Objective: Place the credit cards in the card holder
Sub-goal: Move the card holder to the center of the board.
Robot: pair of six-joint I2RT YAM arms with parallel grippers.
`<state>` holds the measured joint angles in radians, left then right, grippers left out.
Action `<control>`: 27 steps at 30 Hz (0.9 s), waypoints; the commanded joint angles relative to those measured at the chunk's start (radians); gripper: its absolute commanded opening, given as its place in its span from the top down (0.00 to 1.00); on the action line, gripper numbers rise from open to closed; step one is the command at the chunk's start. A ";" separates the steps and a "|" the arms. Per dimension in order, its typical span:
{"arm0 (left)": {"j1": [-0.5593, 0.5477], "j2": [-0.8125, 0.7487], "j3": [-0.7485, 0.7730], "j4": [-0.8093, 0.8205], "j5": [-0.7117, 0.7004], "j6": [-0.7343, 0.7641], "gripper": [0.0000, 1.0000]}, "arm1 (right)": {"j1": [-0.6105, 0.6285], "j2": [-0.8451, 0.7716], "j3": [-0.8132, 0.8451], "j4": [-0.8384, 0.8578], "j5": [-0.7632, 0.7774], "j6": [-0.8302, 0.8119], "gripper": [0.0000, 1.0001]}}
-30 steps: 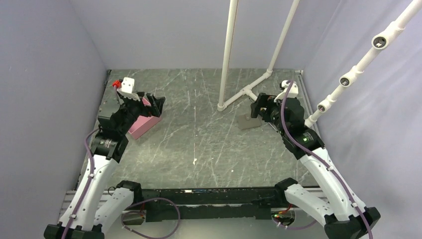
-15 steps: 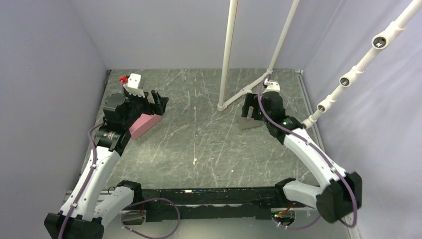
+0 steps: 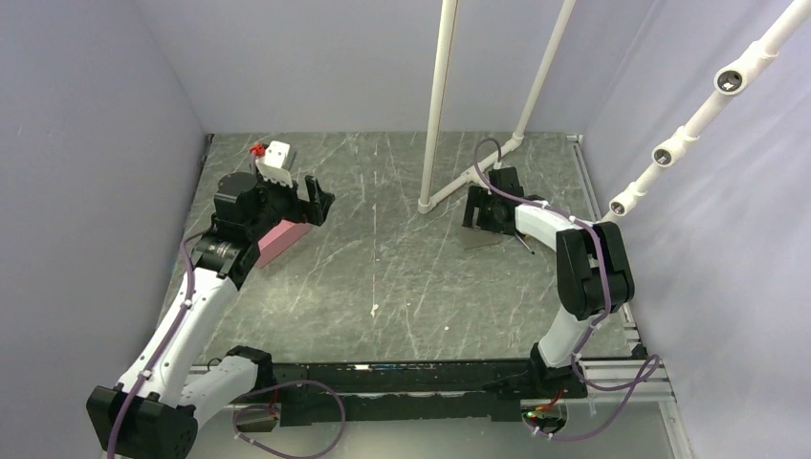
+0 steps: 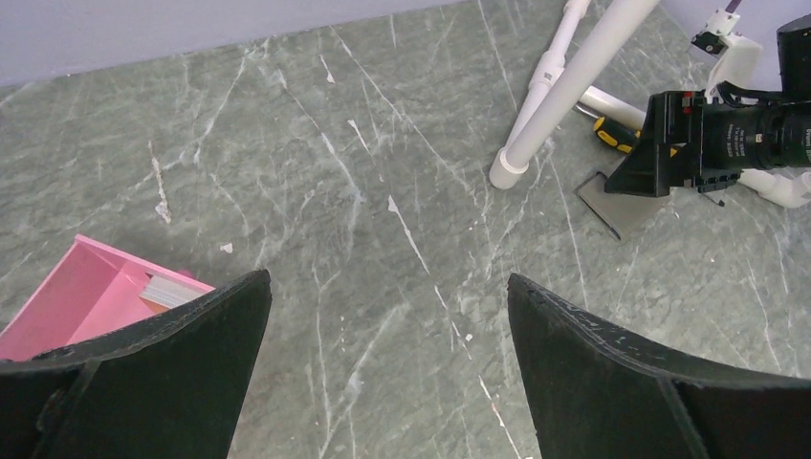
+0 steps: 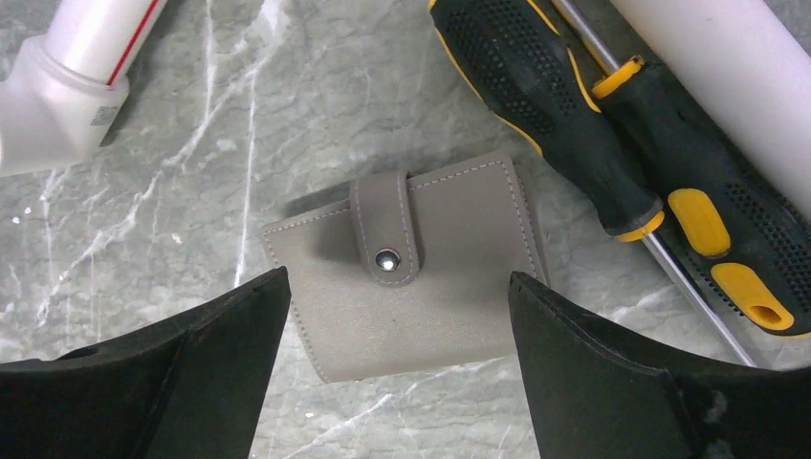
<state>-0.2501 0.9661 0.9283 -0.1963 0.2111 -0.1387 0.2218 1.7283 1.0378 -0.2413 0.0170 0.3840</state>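
The card holder (image 5: 421, 287), a grey wallet shut by a snap strap, lies flat on the table; it also shows in the top view (image 3: 481, 237) and the left wrist view (image 4: 617, 203). My right gripper (image 5: 399, 277) is open and empty, pointing down over it, one finger on either side (image 3: 481, 207). Thin card edges (image 4: 170, 290), pale with an orange sliver, show inside the pink box (image 4: 81, 292). My left gripper (image 4: 387, 277) is open and empty above bare table, just right of the pink box (image 3: 280, 239).
Two yellow-and-black screwdrivers (image 5: 550, 105) lie right beside the wallet, against a white pipe (image 5: 727, 57). The white pipe frame's foot (image 3: 426, 204) stands just left of the wallet. Grey walls close in the table on three sides.
My right arm has folded back and its gripper has turned down over the wallet. My left gripper has drifted right, away from the pink box.
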 commanded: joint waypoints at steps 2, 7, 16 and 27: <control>-0.006 0.002 0.048 0.020 0.036 0.027 0.01 | -0.006 0.017 0.024 0.035 0.037 -0.014 0.13; -0.010 0.011 0.051 0.013 0.031 0.030 0.01 | 0.059 0.076 0.022 0.038 0.075 -0.031 0.19; -0.039 0.014 0.055 -0.005 -0.014 0.053 0.01 | 0.301 0.071 -0.069 0.010 0.227 -0.004 0.38; -0.079 0.036 0.072 -0.032 -0.038 0.047 0.01 | 0.548 -0.071 -0.152 0.083 -0.025 0.072 0.38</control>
<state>-0.3088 0.9936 0.9504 -0.2138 0.1986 -0.1143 0.7185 1.6871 0.9047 -0.1200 0.2188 0.3943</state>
